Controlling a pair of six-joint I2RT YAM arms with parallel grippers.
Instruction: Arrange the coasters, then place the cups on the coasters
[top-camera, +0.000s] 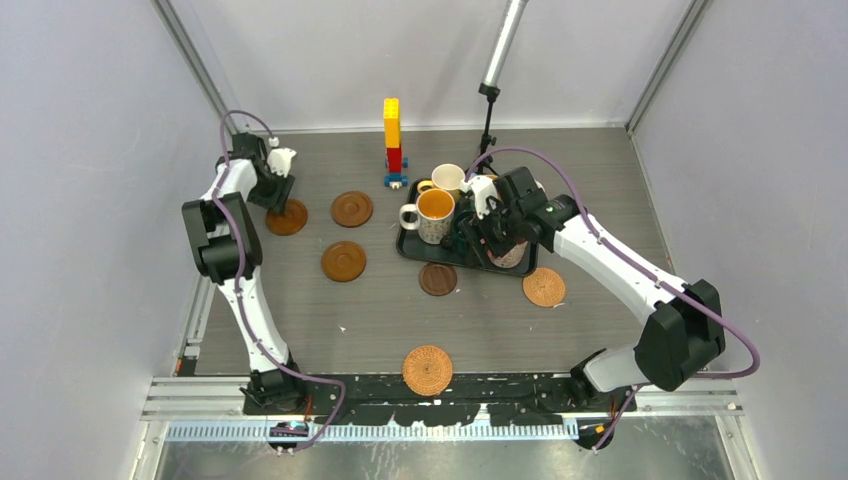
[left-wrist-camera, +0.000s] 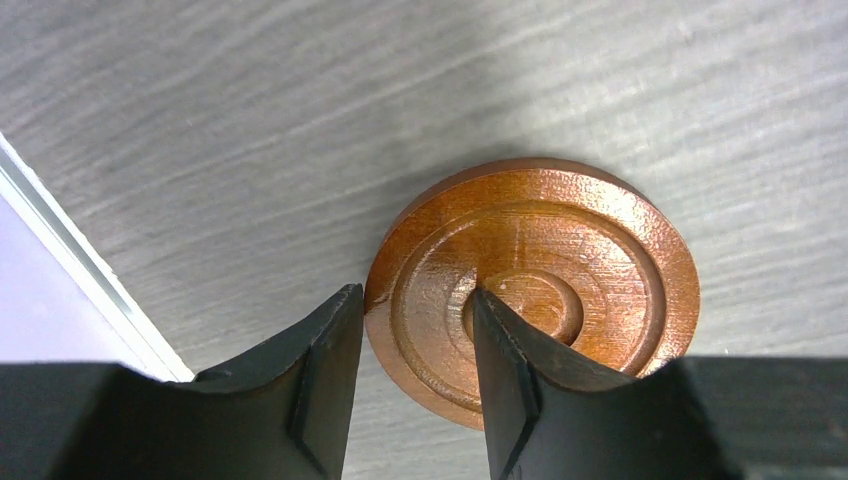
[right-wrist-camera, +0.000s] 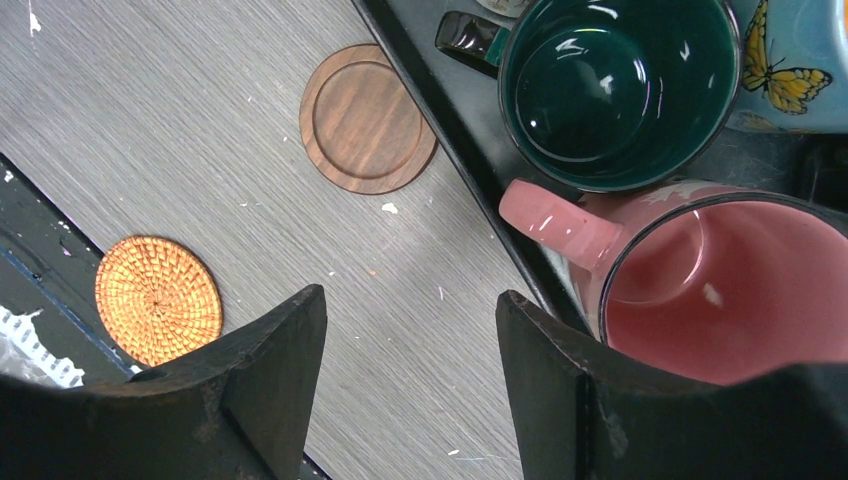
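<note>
My left gripper (left-wrist-camera: 412, 300) is shut on the near edge of a glossy brown coaster (left-wrist-camera: 560, 260) at the table's far left (top-camera: 287, 217): one finger is at the rim, the other in its centre ring. Two more glossy coasters (top-camera: 352, 208) (top-camera: 343, 261) lie to its right. A dark brown coaster (right-wrist-camera: 366, 118) and a woven coaster (right-wrist-camera: 158, 298) lie in front of the black tray (right-wrist-camera: 470, 150). My right gripper (right-wrist-camera: 410, 310) hangs open over bare table beside the pink mug (right-wrist-camera: 720, 290). The teal mug (right-wrist-camera: 615, 85) and blue mug (right-wrist-camera: 790, 70) stand behind it.
A patterned mug with an orange interior (top-camera: 432, 213) and a cream-yellow mug (top-camera: 447, 178) stand at the tray's left end. A toy brick tower (top-camera: 393, 140) rises behind the tray. A second woven coaster (top-camera: 544, 287) lies right of the dark one. A wall edge (left-wrist-camera: 80, 270) runs close to my left gripper.
</note>
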